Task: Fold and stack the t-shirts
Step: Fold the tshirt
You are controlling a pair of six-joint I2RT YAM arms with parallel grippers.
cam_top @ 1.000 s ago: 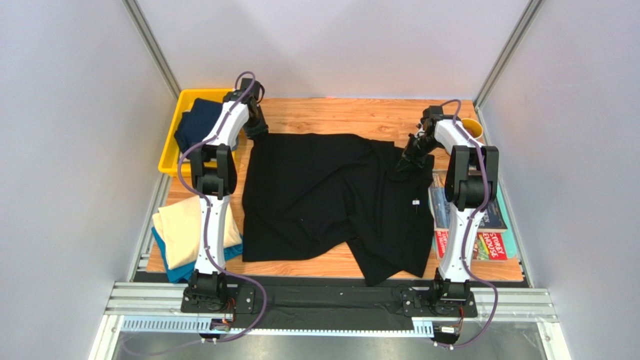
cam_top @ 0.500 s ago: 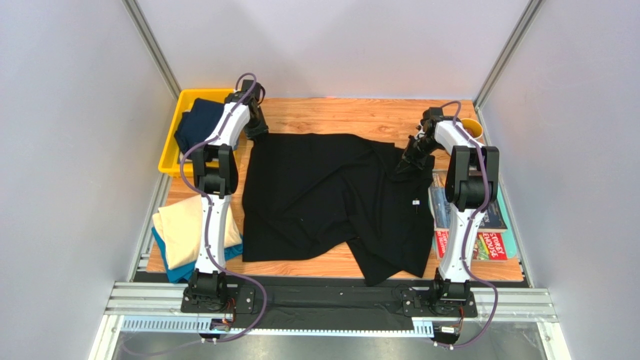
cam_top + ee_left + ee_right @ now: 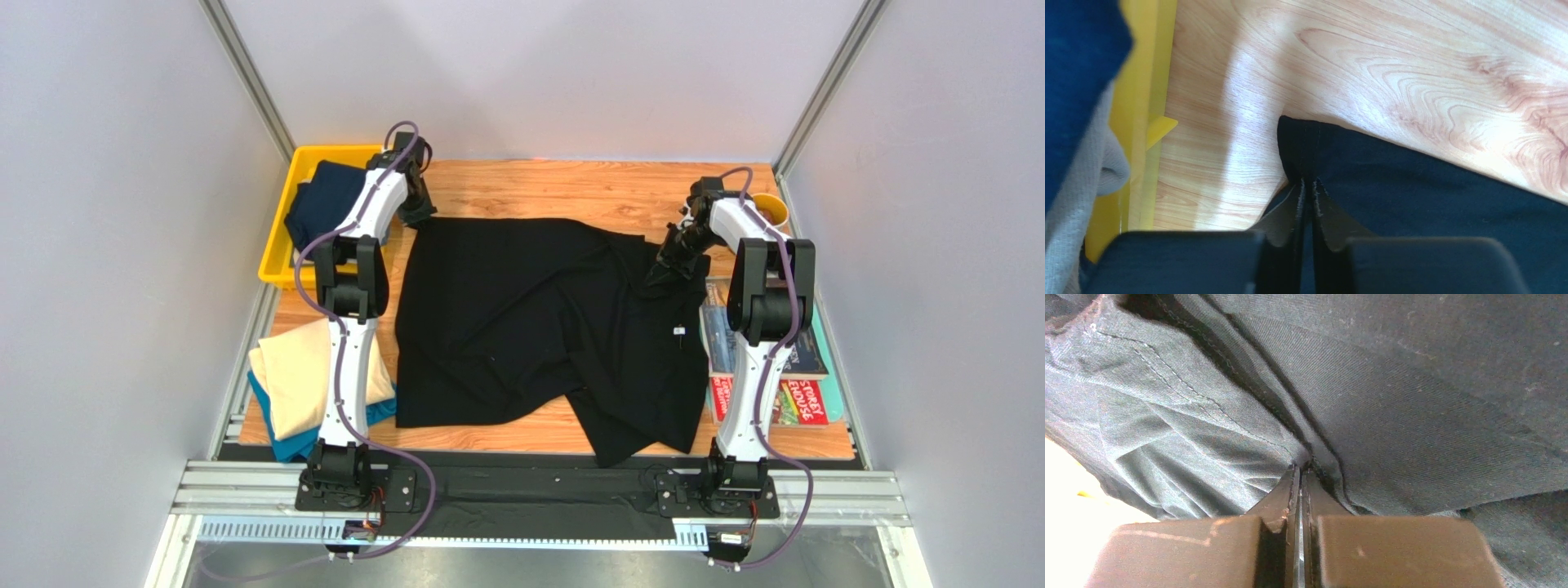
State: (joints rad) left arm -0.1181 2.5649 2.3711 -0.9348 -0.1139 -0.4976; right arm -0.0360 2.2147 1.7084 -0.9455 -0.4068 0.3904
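Black shirt point(image 3: 515, 319) lies spread mid-table, rumpled on the right. Left gripper point(image 3: 1306, 187) pinches its far-left corner, just beside the bin point(image 3: 1137, 122). Right gripper point(image 3: 1300, 473) is clamped on a fold at its far-right edge. Cream shirt point(image 3: 294, 374) sits near left.

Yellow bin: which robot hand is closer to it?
Left. The left hand pinches a corner of the black shirt right beside the yellow bin; the right hand grips the same shirt far over on the opposite side.
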